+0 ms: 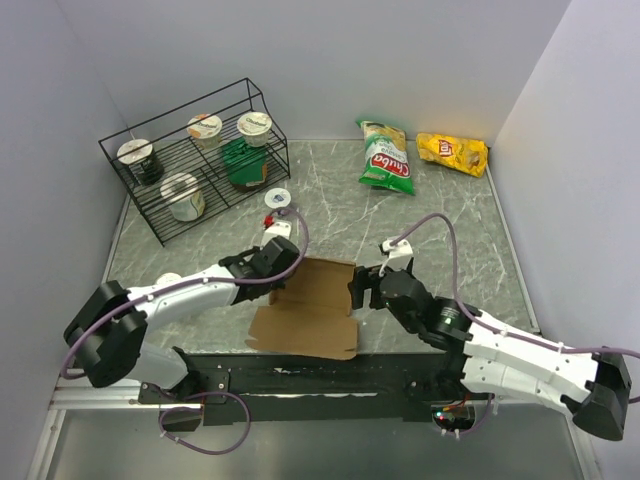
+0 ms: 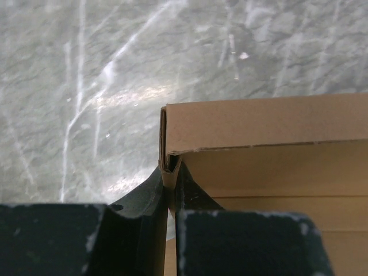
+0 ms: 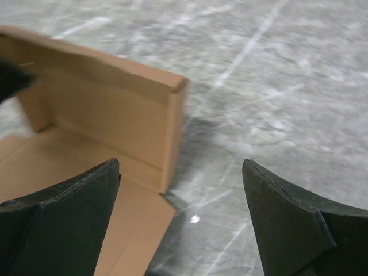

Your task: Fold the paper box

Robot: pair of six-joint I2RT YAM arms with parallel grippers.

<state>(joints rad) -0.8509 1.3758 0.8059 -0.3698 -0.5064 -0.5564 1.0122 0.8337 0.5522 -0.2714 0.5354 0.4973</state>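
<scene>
We found the box point(image 1: 310, 305) at the middle of the desk's point(image 1: 450, 220) near edge, between the two arms. It lay mostly flat, with its far wall standing upright. Our left pincer point(image 2: 171, 187) was pinching that wall at its left end (a thin doubled edge of cardboard sat between the fingers). Our right pincer point(image 3: 181, 167) hung spread wide just beside the wall's right end, touching nothing. A rack point(image 1: 190, 170) stood toward the far left corner. A green bag point(image 1: 388, 158) and a yellow bag point(image 1: 452, 153) lay near the far right corner, well apart from the box.
</scene>
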